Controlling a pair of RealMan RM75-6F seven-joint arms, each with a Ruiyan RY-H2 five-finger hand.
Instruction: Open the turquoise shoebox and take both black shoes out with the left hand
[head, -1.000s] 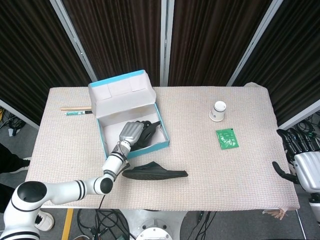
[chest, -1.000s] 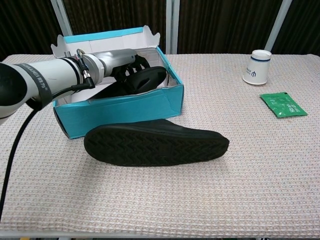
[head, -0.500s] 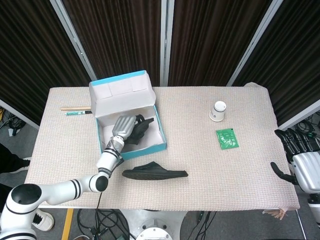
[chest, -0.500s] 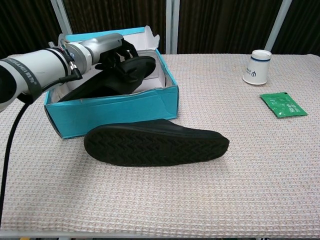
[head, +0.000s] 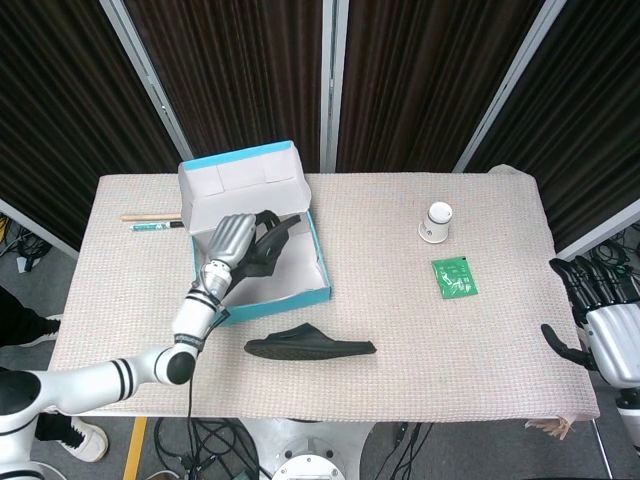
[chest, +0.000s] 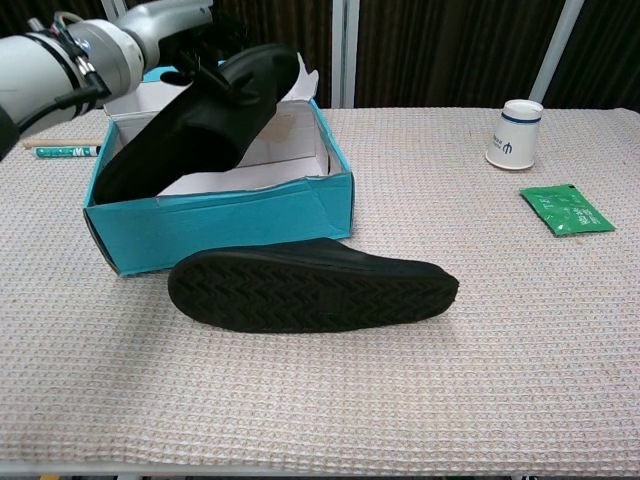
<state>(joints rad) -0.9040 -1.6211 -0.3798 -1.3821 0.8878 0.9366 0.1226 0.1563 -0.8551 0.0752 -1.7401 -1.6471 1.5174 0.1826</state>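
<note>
Turquoise shoebox (head: 300, 293) is seen open on the beige woven tablecloth (head: 460, 350), its lid (head: 240, 183) stood up at the back edge. One black shoe (chest: 190, 125) is gripped by the left hand (head: 229, 240) — fingers wrapped over its upper end — and is held tilted, toe high above the box, heel end low over the box's front-left corner; whether the heel touches the box cannot be told. White lining paper (chest: 280, 150) is exposed inside the box.

Second black shoe (chest: 310, 288) is laid on its side on the tablecloth, just in front of the box, ribbed sole turned toward the chest camera.

Right hand (head: 600, 320) is seen only in the head view, at the table's right edge — fingers spread apart, nothing held.

Also noted: a white paper cup (chest: 513, 133) standing toward the far right; a green packet (chest: 566, 209) flat on the cloth near it; a green pen (head: 158, 226) and a wooden stick (head: 150, 216) lying side by side left of the box.
</note>
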